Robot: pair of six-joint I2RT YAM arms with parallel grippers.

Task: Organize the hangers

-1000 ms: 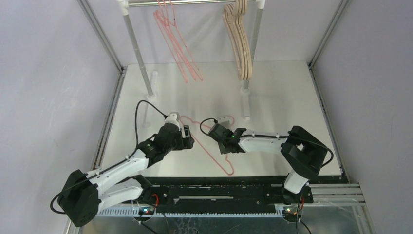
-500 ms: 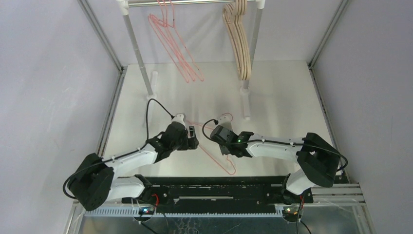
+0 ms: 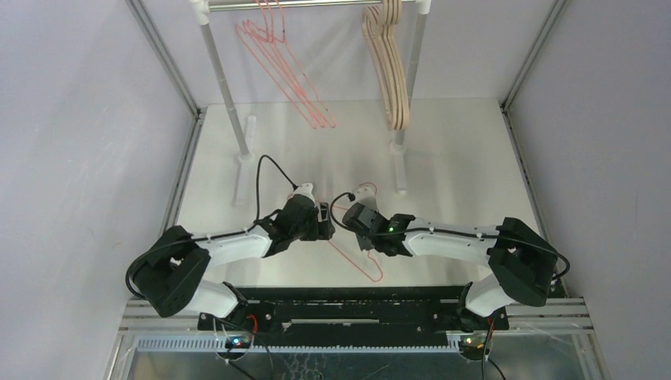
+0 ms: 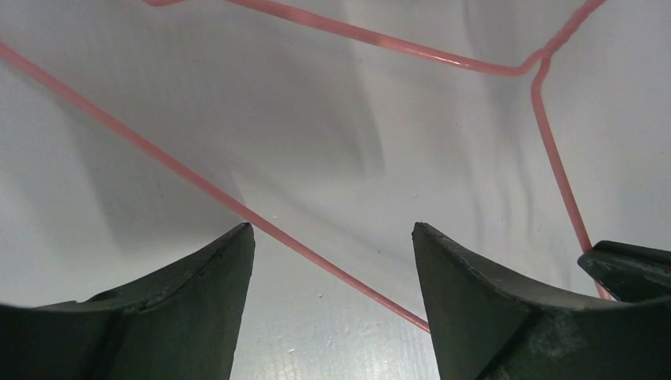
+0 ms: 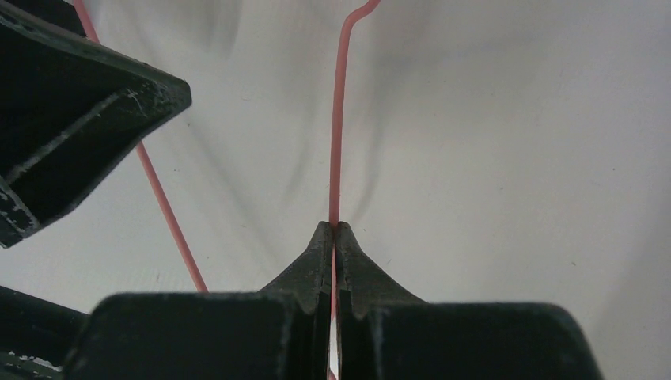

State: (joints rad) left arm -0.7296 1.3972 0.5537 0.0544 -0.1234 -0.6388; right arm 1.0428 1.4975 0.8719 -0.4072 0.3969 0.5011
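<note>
Table (image 3: 459, 158) is carrying a silver rail (image 3: 316, 4), where beige wooden hangers (image 3: 392, 79) and pink wire hangers (image 3: 285, 71) are hanging. One loose wire hanger (image 3: 365, 269) is sitting low at the tabletop between the arms. It is looking light, thin and springy, best pinched near the neck. There the right gripper (image 5: 333, 237) is clamping it, while the left gripper (image 4: 332, 237) is hovering jaws apart over a side wire. Since a second ago the left gripper has been closing in, and the hung wire hangers are swinging

Bright, even, diffuse light. Table (image 3: 459, 158) read near-white; soft grey shadows lay on it around the wire hanger (image 4: 158, 153). Left gripper (image 4: 331, 229) rendered dark, edges slightly soft.
</note>
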